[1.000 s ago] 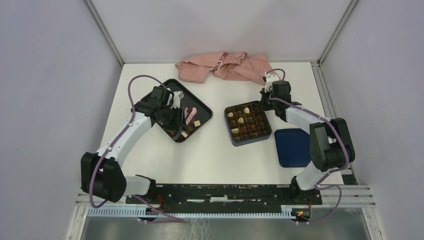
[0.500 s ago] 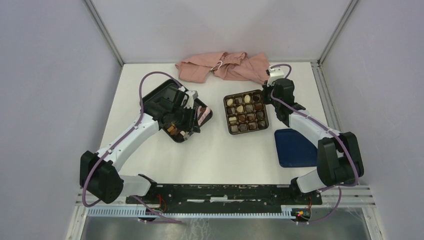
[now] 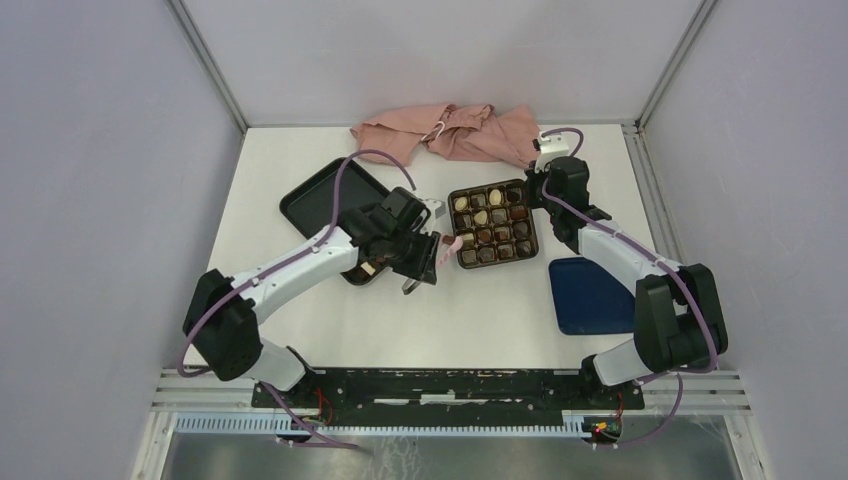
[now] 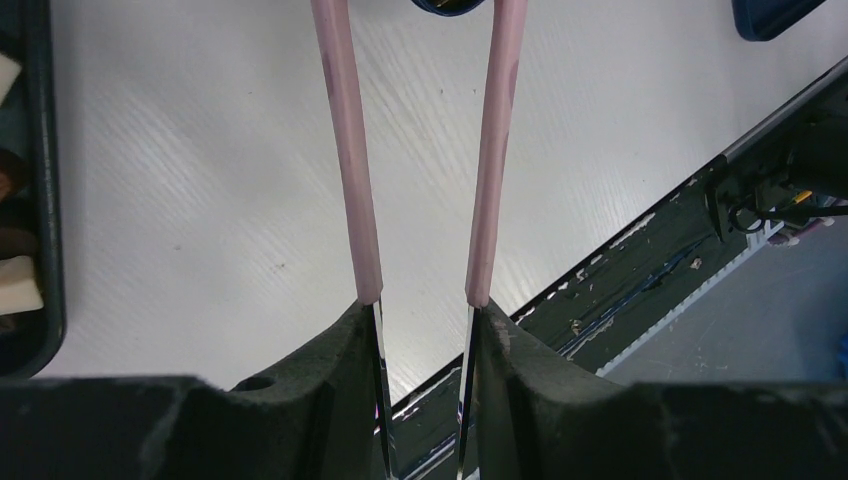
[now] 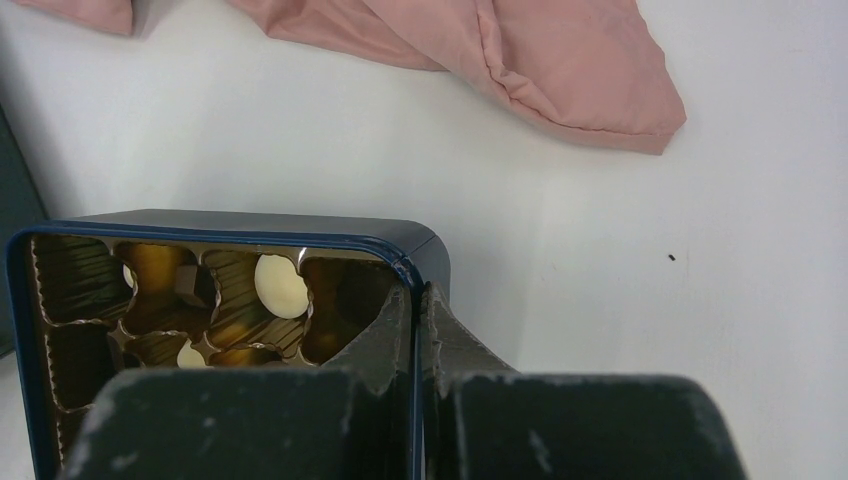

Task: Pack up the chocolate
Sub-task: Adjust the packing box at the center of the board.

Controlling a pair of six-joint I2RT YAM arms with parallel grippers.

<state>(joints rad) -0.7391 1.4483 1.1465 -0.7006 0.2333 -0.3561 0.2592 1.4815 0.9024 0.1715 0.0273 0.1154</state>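
I see left gripper point(image 4: 420, 335) partly closed, squeezing pink tongs point(image 4: 345, 150). Right gripper point(image 5: 418, 305) closed tight, pinching box point(image 5: 250, 222) rim; chocolate point(image 5: 281, 286) inside.

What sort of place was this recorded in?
Probably a lab robot cell, not a home or shop: a white table boxed in by plain grey panels, with the left arm and right arm bolted to a black rail at its near edge.

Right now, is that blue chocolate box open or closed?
Open. The box has its gridded insert and chocolates exposed from above, and a blue lid-like square lies flat on the table beside it.
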